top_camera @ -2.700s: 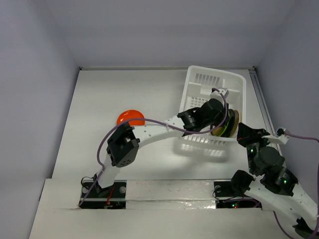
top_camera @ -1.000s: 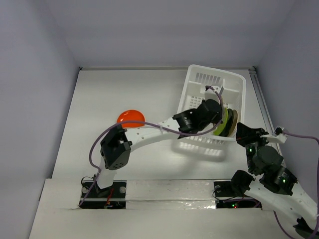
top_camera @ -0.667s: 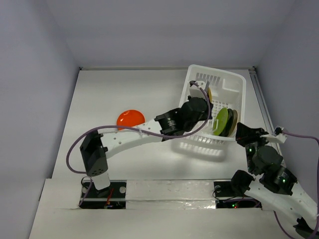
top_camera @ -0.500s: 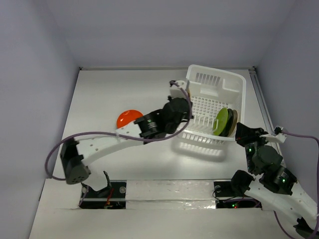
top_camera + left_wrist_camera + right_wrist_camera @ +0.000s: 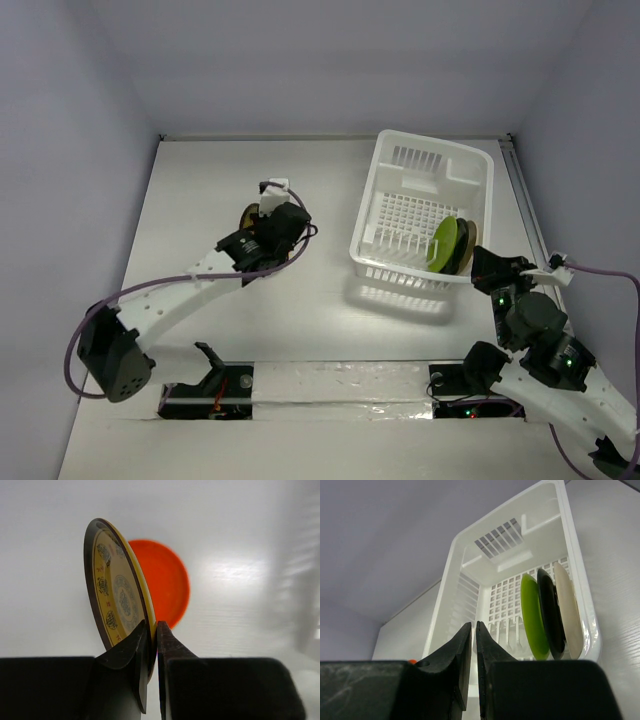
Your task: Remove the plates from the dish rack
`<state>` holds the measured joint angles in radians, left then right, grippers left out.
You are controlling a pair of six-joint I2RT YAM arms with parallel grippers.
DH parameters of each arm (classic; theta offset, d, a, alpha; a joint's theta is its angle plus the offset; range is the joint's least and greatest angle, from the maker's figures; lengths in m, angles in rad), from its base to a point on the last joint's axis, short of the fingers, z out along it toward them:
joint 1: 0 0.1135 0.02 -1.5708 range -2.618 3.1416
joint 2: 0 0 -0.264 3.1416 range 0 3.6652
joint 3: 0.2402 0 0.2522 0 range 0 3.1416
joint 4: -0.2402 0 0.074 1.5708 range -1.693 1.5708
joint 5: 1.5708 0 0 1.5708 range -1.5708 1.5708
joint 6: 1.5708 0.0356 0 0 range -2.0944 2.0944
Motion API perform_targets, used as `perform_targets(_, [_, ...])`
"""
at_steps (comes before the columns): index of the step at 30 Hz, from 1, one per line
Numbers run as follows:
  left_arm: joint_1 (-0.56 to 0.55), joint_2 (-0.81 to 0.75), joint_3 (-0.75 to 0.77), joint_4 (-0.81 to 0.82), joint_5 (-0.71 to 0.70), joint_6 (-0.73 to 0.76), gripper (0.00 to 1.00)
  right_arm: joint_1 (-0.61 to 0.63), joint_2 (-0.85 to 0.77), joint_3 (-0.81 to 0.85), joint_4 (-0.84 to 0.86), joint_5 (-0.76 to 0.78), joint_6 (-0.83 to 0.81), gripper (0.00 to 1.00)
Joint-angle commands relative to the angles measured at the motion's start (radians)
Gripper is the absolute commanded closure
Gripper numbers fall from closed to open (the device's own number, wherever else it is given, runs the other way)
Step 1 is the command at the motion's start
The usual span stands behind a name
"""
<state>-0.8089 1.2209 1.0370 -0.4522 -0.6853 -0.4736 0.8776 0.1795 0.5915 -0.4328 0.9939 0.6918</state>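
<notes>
The unloading is partly done, by my reading: one orange plate [image 5: 167,582] already lies flat on the table [image 5: 200,180], out at about 9 o'clock from the dish rack [image 5: 430,147], and a second is out of the rack and in hand. The left gripper [image 5: 152,625] is clenched on the rim of a yellow patterned plate [image 5: 117,600] with a dark edge, held upright on edge over the orange one. Whether it touches anything below I cannot tell. Three plates are left in the rack, standing on edge side by side in its 4 o'clock corner — a lime green plate [image 5: 532,617], a dark plate [image 5: 550,612] and a beige plate [image 5: 568,612]. The right gripper [image 5: 473,625] sits just off the rack's 5 o'clock corner, jaws pressed together on nothing. What remains, I judge, is setting this plate down and fetching those three.
</notes>
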Motion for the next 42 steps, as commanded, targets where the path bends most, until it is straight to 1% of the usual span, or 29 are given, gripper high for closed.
perform_targets(1, [0.033, 0.072, -0.005, -0.083, -0.036, 0.016, 1.00, 0.003, 0.008, -0.001, 0.054, -0.003, -0.012, 0.86])
perform_targets(6, [0.033, 0.231, 0.050, -0.124, -0.086, 0.023, 1.00, 0.003, 0.008, -0.001, 0.054, -0.006, -0.012, 0.86])
perform_targets(9, [0.033, 0.284, 0.083, -0.157, -0.121, 0.017, 1.00, 0.003, 0.009, -0.002, 0.055, -0.008, -0.014, 0.86])
perform_targets(19, [0.033, 0.319, 0.162, -0.122, -0.102, 0.065, 1.00, 0.003, 0.005, -0.004, 0.062, -0.018, -0.018, 0.86])
perform_targets(24, [0.033, 0.382, 0.167, -0.102, -0.080, 0.066, 1.00, 0.003, 0.002, -0.004, 0.060, -0.018, -0.018, 0.86])
perform_targets(30, [0.033, 0.402, 0.179, -0.103, -0.089, 0.067, 1.00, 0.003, 0.003, -0.005, 0.060, -0.018, -0.020, 0.86])
perform_targets(32, [0.033, 0.404, 0.179, -0.108, -0.095, 0.067, 0.93, 0.003, 0.003, -0.004, 0.060, -0.018, -0.020, 0.86])
perform_targets(33, [0.033, 0.407, 0.179, -0.108, -0.095, 0.069, 0.85, 0.003, 0.003, -0.002, 0.060, -0.020, -0.020, 0.86])
perform_targets(35, [0.033, 0.411, 0.179, -0.108, -0.100, 0.066, 0.79, 0.003, 0.003, -0.004, 0.060, -0.017, -0.020, 0.86])
perform_targets(36, [0.033, 0.417, 0.181, -0.111, -0.103, 0.063, 0.74, 0.003, 0.005, -0.004, 0.060, -0.017, -0.020, 0.86])
perform_targets(39, [0.033, 0.424, 0.184, -0.111, -0.088, 0.059, 0.66, 0.003, 0.008, -0.004, 0.060, -0.018, -0.020, 0.86])
perform_targets(42, [0.033, 0.419, 0.184, -0.111, -0.089, 0.056, 0.63, 0.003, 0.009, -0.004, 0.058, -0.018, -0.020, 0.86])
